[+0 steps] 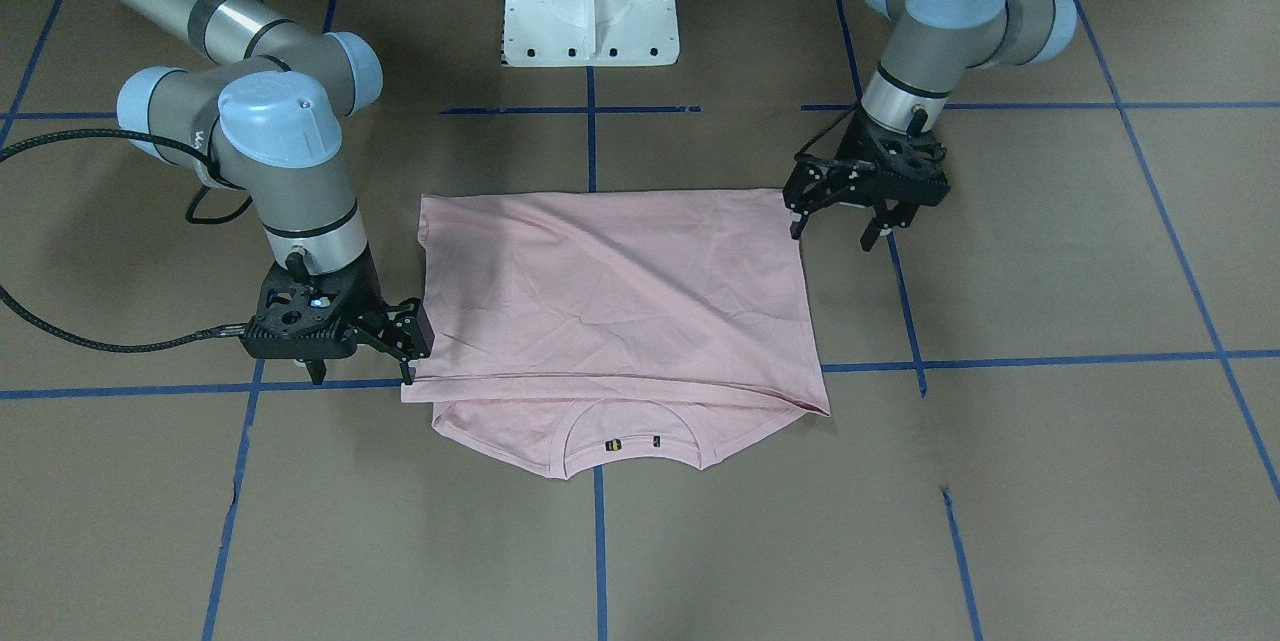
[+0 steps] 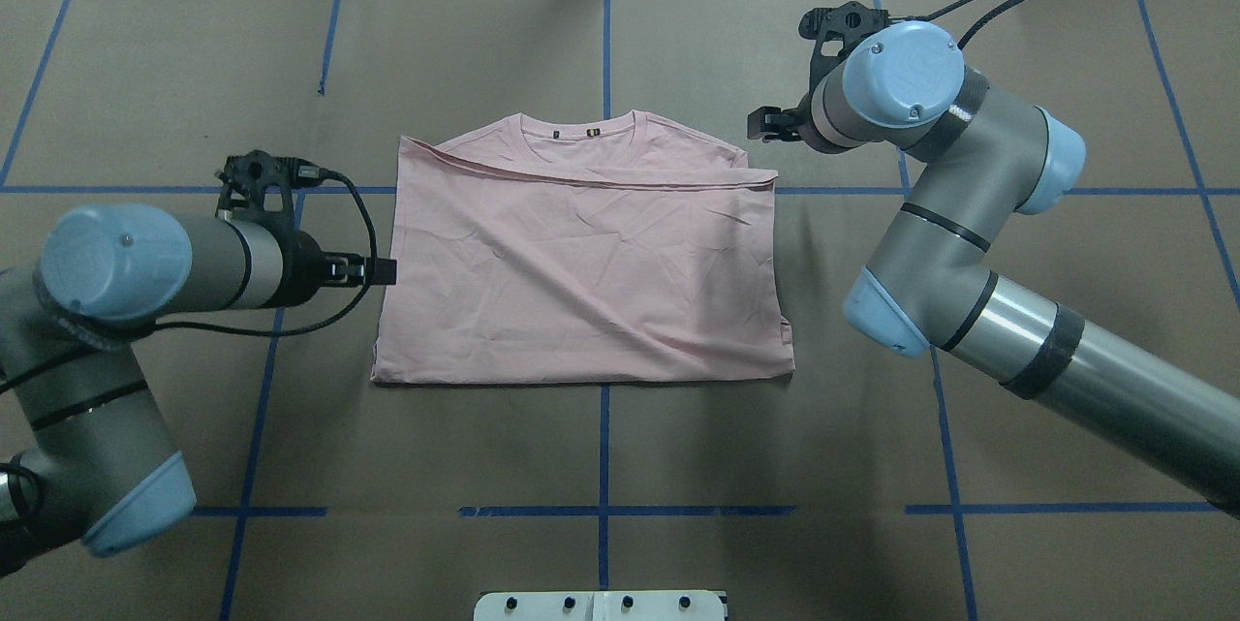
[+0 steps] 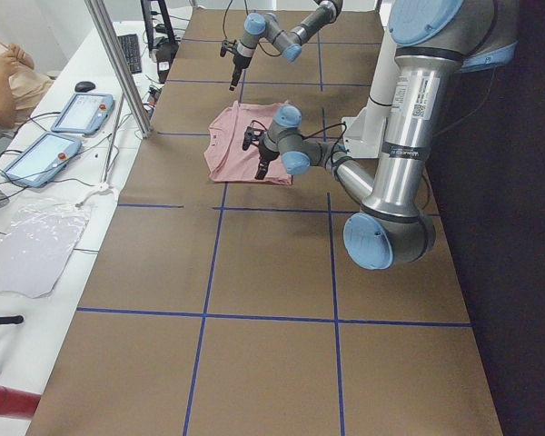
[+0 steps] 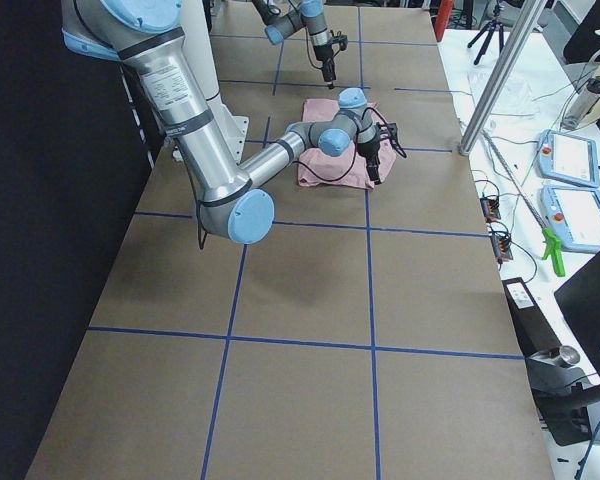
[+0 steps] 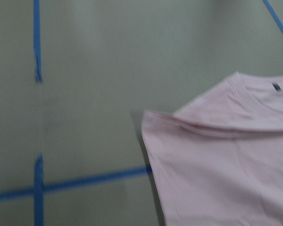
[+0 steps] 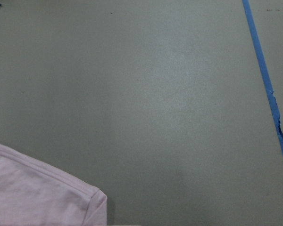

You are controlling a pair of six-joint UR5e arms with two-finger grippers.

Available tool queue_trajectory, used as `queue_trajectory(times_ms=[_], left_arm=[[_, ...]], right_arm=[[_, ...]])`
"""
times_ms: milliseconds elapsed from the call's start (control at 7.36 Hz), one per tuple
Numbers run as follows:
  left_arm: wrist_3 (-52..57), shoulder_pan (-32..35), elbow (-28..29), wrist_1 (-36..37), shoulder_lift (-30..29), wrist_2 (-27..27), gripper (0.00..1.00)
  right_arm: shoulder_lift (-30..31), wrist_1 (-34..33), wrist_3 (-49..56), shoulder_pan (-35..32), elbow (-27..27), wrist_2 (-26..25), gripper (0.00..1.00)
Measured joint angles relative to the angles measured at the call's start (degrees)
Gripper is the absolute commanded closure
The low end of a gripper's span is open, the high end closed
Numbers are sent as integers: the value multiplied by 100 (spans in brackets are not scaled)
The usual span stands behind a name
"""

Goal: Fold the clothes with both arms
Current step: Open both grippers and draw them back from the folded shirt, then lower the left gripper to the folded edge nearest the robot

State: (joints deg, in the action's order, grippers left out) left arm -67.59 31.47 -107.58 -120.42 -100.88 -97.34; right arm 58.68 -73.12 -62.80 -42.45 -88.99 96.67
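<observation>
Trouble, I judge, lies at the corners: the pale pink T-shirt (image 1: 610,301) sits folded once at the middle of the table (image 1: 1050,521), with its upper layer slanting askew just short of the ribbed neckline (image 1: 570,446). If either pinch takes one layer only, the next fold may drag the layers apart and bunch them. My left jaws and right jaws both stand spread and empty, each just beside a side edge of the shirt. The only markings are two small black neck labels, one with yellowish specks, too small to read.
</observation>
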Motion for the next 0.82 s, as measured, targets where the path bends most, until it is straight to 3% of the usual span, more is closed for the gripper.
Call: queue_trajectory(times_ms=[408, 816], left_arm=[[-745, -777, -85, -6, 133, 374, 41], [-800, -923, -21, 29, 144, 401, 43]], right_arm=[[5, -1, -5, 0, -9, -7, 0], [14, -1, -4, 0, -8, -8, 0]])
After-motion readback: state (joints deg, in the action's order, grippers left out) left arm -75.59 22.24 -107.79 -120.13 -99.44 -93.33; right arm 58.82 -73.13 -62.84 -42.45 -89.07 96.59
